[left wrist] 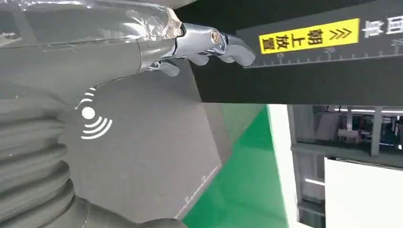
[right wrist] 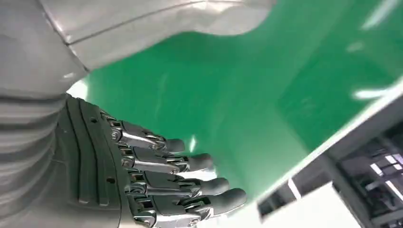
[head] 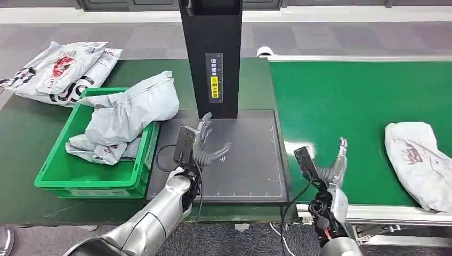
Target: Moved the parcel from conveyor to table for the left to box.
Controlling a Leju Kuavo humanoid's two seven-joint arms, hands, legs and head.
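A white plastic parcel [head: 421, 162] lies on the green conveyor belt [head: 341, 106] at the right edge of the head view. My right hand [head: 336, 160] hovers open over the belt's near edge, well left of that parcel, with its fingers [right wrist: 190, 180] spread and nothing in them. My left hand [head: 205, 141] is open above the dark grey scale pad [head: 245, 160], its fingers [left wrist: 214, 45] close to the black post [head: 213, 53]. A green box [head: 58, 170] at left holds several grey parcels [head: 128, 114].
More printed white parcels [head: 58, 72] lie on the dark table [head: 21, 122] behind the box. The black post [left wrist: 304, 71] with a yellow label [left wrist: 309, 35] stands at the pad's far edge. The conveyor's metal frame [head: 394, 213] runs along its near side.
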